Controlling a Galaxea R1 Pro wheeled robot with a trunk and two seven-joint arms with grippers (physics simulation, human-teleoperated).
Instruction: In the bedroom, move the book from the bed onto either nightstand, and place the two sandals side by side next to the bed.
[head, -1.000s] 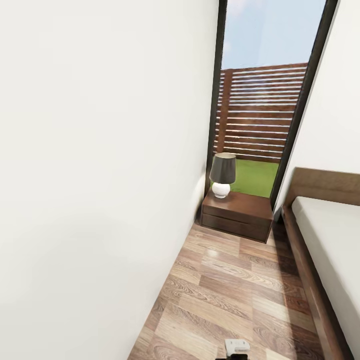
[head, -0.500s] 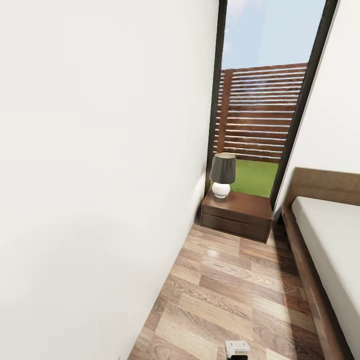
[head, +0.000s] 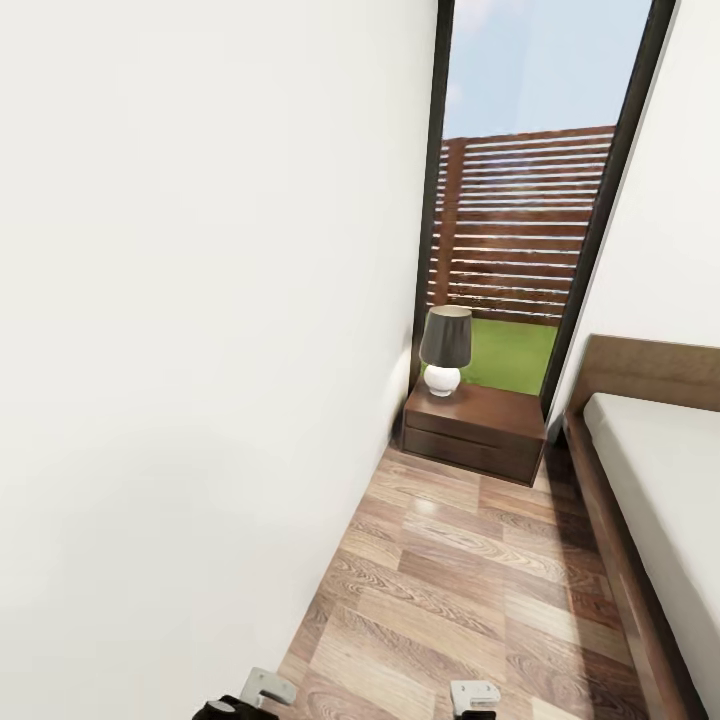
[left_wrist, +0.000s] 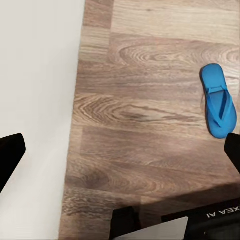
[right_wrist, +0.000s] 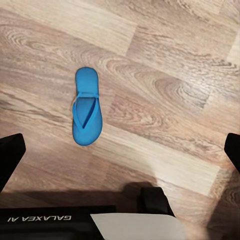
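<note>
Left of the nightstand (head: 475, 428) runs a plain white wall (head: 200, 350), down to the wood floor (head: 470, 590). On the nightstand's top a lamp (head: 445, 350) stands at the wall-side corner, the tall window (head: 530, 200) behind it. Right of the nightstand lies the bed (head: 650, 500), its mattress bare. Both wrist views show a blue sandal (left_wrist: 218, 100) (right_wrist: 87, 106) flat on the floor. The left gripper (left_wrist: 120, 155) and right gripper (right_wrist: 120, 155) each have fingers spread wide apart, empty.
</note>
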